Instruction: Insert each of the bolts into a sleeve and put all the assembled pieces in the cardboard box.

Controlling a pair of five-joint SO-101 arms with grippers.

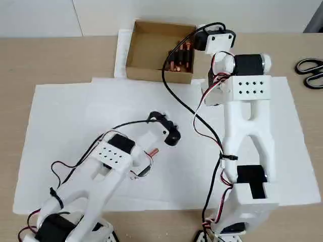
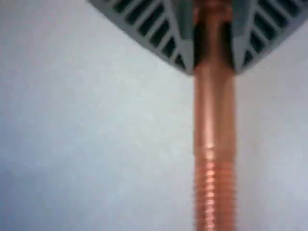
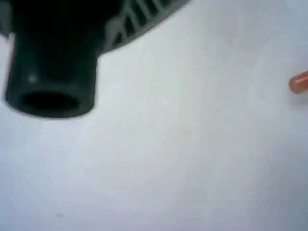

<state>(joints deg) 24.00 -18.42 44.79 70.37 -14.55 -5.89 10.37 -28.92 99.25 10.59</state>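
My left gripper [image 2: 214,43] is shut on a copper bolt [image 2: 214,144]; its threaded end sticks out past the grey ribbed fingers [image 2: 144,24] over white paper. From above, that bolt [image 1: 154,150] pokes out of the left gripper [image 1: 148,159] near the middle of the paper. My right gripper [image 3: 72,24] is shut on a black sleeve [image 3: 50,72], whose open end hangs over the paper. An orange bolt tip [image 3: 299,83] shows farther off. The cardboard box [image 1: 149,48] stands at the back, with several assembled pieces [image 1: 179,58] in its right side.
A white paper sheet [image 1: 75,141] covers most of the table. The right arm [image 1: 247,126] stretches toward the box's right front corner, and its black cable [image 1: 166,80] loops over the paper. Scissors [image 1: 310,70] lie at the far right edge.
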